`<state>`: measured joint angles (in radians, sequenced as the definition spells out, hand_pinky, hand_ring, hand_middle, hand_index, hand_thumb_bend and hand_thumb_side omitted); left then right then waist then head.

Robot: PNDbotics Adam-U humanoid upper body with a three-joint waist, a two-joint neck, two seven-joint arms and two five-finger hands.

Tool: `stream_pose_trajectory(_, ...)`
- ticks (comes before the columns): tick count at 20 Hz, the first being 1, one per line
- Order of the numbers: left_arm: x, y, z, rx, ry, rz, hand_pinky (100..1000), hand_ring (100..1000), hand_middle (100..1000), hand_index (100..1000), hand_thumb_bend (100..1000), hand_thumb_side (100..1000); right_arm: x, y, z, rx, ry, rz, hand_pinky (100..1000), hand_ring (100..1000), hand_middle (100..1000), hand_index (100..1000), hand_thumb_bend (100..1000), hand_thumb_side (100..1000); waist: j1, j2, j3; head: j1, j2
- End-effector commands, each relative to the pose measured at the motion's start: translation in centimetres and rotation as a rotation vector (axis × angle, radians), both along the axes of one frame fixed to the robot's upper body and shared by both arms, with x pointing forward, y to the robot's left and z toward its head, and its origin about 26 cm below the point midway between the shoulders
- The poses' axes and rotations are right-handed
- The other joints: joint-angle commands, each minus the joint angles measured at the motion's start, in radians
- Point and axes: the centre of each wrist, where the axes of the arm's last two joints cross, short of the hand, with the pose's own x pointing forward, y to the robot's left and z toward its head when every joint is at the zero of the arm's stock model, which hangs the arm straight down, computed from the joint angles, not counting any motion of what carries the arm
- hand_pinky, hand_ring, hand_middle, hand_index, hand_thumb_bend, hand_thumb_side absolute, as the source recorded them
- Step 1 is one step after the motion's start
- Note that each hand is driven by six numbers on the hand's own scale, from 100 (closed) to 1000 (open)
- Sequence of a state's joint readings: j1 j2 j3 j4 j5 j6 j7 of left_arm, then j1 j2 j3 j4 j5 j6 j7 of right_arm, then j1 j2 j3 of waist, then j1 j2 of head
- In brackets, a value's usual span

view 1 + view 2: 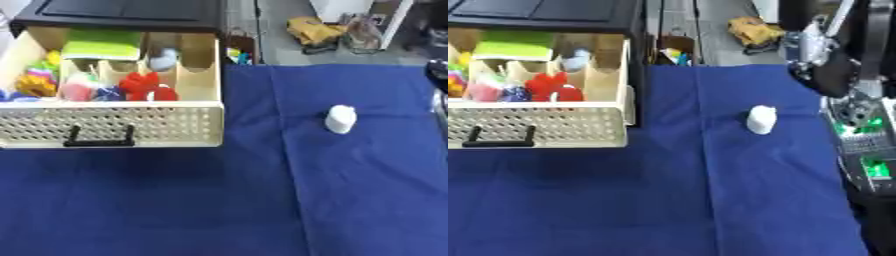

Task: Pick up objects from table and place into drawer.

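Note:
A small white object (340, 119) stands alone on the blue cloth, right of centre. The open cream drawer (114, 126) with a perforated front and black handle sits at the upper left. Its compartments hold a red item (146, 86), a green block (102, 45), a grey-blue item (163, 60) and several colourful pieces. My right arm (857, 115) runs down the right edge of the right eye view, black and silver with green lights. My right hand (820, 47) shows near the top right, above and to the right of the white object. My left hand shows in no view.
A black cabinet top (122, 12) lies over the drawer. Beyond the table's far edge, the floor holds a yellow item (313, 30) and other clutter. Blue cloth (219, 200) covers the whole table in front of the drawer.

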<state>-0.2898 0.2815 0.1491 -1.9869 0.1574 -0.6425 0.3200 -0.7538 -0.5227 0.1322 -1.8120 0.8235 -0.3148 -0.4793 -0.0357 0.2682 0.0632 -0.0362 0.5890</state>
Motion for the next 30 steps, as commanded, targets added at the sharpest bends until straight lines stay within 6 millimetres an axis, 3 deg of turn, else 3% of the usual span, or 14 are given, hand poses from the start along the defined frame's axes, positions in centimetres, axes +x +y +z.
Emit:
stream_pose_trajectory(1,-0.2,0.1,0.6,0.030,-0.016,-0.004,460,647,675,807,591,1000,1.0,-1.1,1.1,-0.127,0.021,-0.141,720,749,687,850,404,965,0.004,-0.023,0.005,-0.010,0.006)
stream_pose_trajectory(7,-0.2,-0.2,0.5,0.033,-0.011,-0.024,458,647,675,808,591,1000,3.3,-2.8,1.6,-0.288,0.147,-0.350,753,773,711,877,445,922,0.004,-0.027,0.023,-0.036,0.005)
stream_pose_trajectory(14,-0.2,-0.3,0.4,0.039,-0.005,-0.032,456,647,676,808,592,1000,6.1,-3.8,0.4,-0.396,0.322,-0.478,796,809,722,911,515,826,0.005,-0.028,0.027,-0.046,0.000)
stream_pose_trajectory(30,-0.2,-0.2,0.4,0.045,-0.004,-0.034,457,647,675,808,586,1000,10.5,-11.1,-2.2,-0.569,0.701,-0.698,792,836,689,968,723,595,0.005,-0.034,0.021,-0.042,-0.012)
